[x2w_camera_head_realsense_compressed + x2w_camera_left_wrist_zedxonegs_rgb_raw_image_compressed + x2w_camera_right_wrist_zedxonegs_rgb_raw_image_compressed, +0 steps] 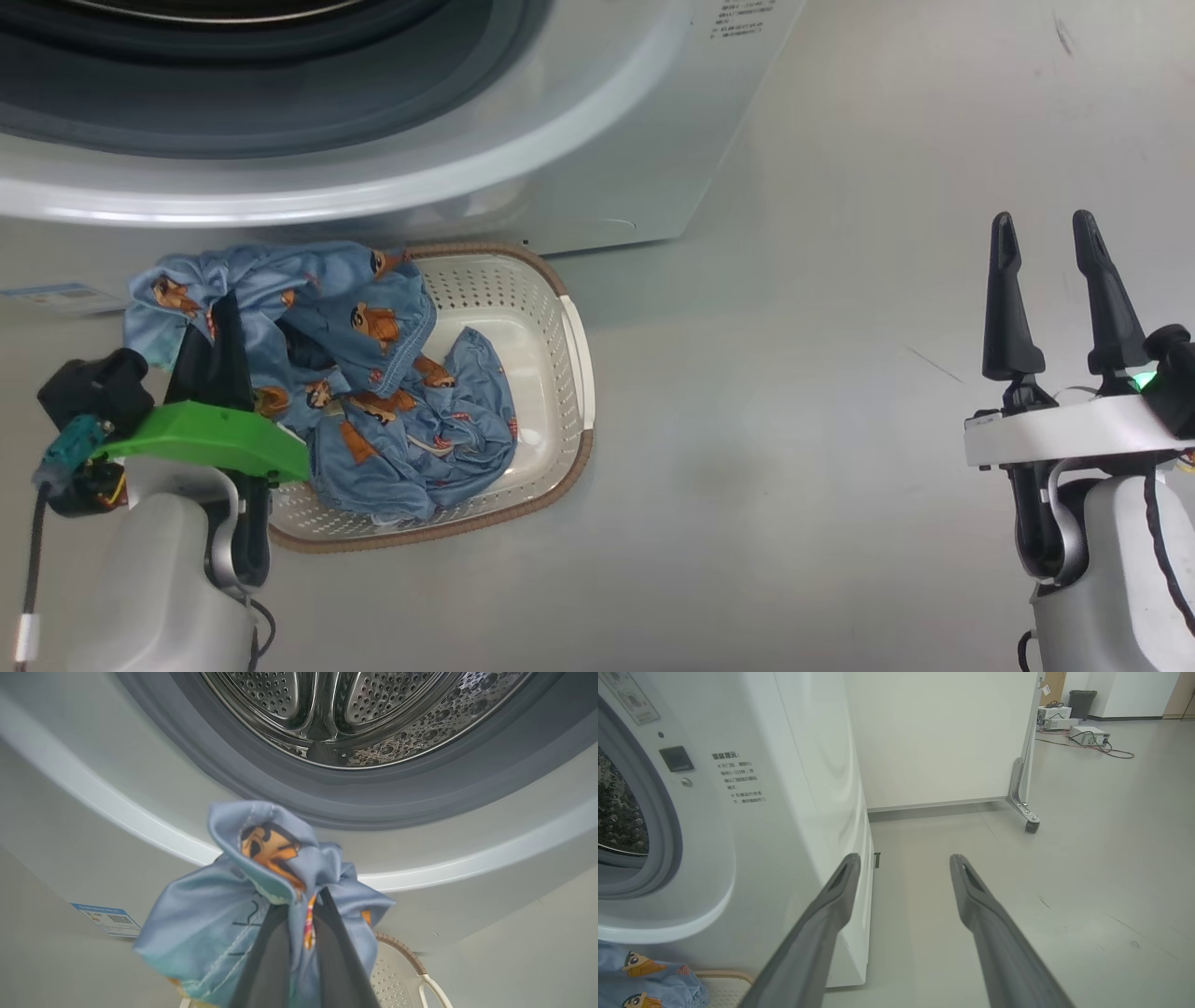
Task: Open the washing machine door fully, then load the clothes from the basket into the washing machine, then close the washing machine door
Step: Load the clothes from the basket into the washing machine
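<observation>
The left gripper (306, 905) is pinched shut on a fold of the light-blue cartoon-print clothes (373, 392). The bunch hangs just above the basket (571, 373), below the mouth of the washing machine (597, 140); the rest lies heaped in the basket on the floor (840, 467). The right gripper (1044, 224) stands apart and empty, well off to the side.

The fabric is thin, slick and limp, so it may slide out of the narrow pinch. A trailing hem could also catch the woven-look rim and drag the light perforated plastic basket, or drape over the grey rubber gasket (261, 779) short of the dimpled steel drum (355, 714).
</observation>
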### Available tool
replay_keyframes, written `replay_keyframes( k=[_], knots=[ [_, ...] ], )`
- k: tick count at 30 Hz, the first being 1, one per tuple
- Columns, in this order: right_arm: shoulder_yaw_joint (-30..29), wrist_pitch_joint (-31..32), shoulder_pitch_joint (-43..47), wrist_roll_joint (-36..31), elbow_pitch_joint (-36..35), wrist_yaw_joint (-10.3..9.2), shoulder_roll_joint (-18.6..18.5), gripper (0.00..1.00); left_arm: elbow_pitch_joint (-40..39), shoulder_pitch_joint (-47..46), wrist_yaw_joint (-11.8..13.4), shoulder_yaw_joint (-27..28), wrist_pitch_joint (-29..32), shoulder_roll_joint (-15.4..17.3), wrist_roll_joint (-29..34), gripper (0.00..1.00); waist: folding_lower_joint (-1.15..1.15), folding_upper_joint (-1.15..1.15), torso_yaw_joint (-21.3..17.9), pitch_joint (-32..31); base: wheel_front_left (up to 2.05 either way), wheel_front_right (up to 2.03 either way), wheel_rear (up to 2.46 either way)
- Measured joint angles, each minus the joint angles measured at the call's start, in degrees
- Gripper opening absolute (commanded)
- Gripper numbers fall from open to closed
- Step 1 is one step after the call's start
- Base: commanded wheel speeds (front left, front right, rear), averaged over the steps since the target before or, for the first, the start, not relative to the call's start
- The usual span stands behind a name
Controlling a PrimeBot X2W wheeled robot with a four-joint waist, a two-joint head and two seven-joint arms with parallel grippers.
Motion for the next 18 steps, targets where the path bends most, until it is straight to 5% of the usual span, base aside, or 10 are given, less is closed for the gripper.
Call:
replay_keyframes(
  k=[18],
  knots=[
    [-0.91, 0.01, 9.93, -0.46, 2.89, 0.59, 0.05, 1.0, -11.48, 16.51, 0.22, 4.44, 0.0, -2.37, 6.16, 0.0, 0.0, 0.0, 4.79, -15.39, 0.0, 0.0, 0.0]
  ],
)
